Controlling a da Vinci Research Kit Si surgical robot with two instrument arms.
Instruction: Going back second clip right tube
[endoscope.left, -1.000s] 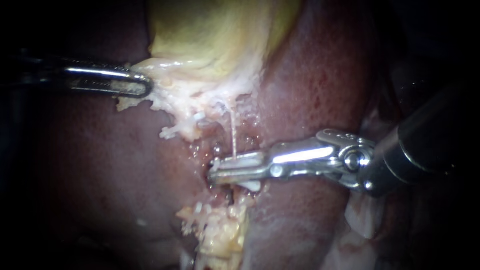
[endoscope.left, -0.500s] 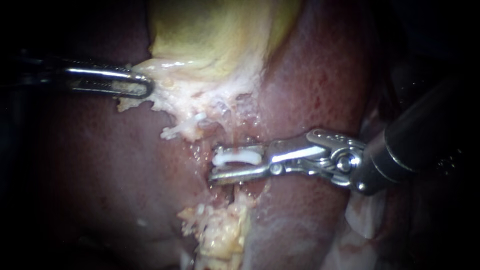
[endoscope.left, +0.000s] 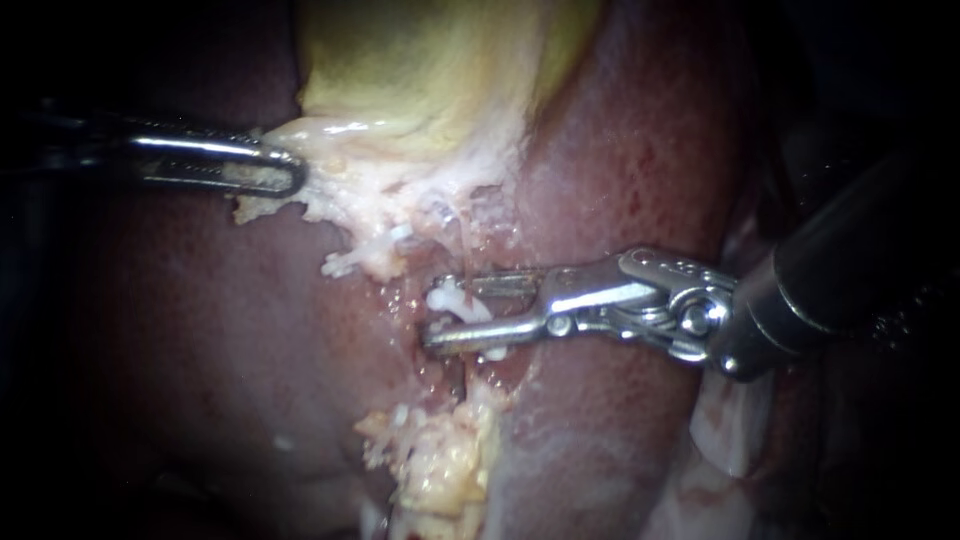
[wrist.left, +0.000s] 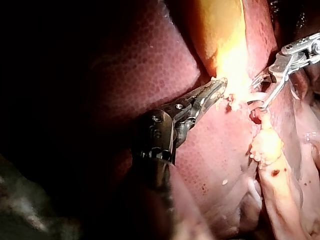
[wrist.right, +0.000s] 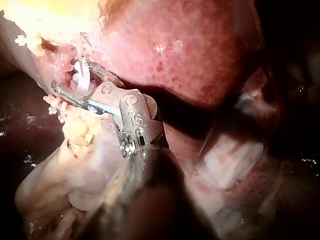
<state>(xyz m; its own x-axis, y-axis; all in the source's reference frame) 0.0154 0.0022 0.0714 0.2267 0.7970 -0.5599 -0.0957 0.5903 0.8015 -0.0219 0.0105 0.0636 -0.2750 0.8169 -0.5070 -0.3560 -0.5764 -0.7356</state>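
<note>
Right instrument (endoscope.left: 450, 315) is in from the right, lying almost level across the liver (endoscope.left: 640, 150), and its jaws are spread, with a clear gap between the upper and the lower one. In that gap sits the white clip (endoscope.left: 450, 297), closer to the upper jaw, with the lower jaw crossing in front of its lower part. The clip is on a thin pale tube (endoscope.left: 463, 250) that drops from the ragged underside of the gallbladder (endoscope.left: 430, 70) into the raw, wet hollow between the liver lobes (only this one strand reads clearly as a tube, so I can't say which tube it is). The right wrist view agrees: the white clip stands out toward the jaw tips, beside the open lower jaw.

Over on the other side, the left instrument (endoscope.left: 290, 174) comes in level, jaws pressed together and pinching the pale fringe (endoscope.left: 330, 195) at the gallbladder's lower edge. It is well apart from the clip. In the left wrist view its tip is buried in that same whitish tissue, with the right instrument beyond it.

Below the open jaws lies a lumpy yellowish fat pad (endoscope.left: 440, 465), near the lower jaw but not touching it.
</note>
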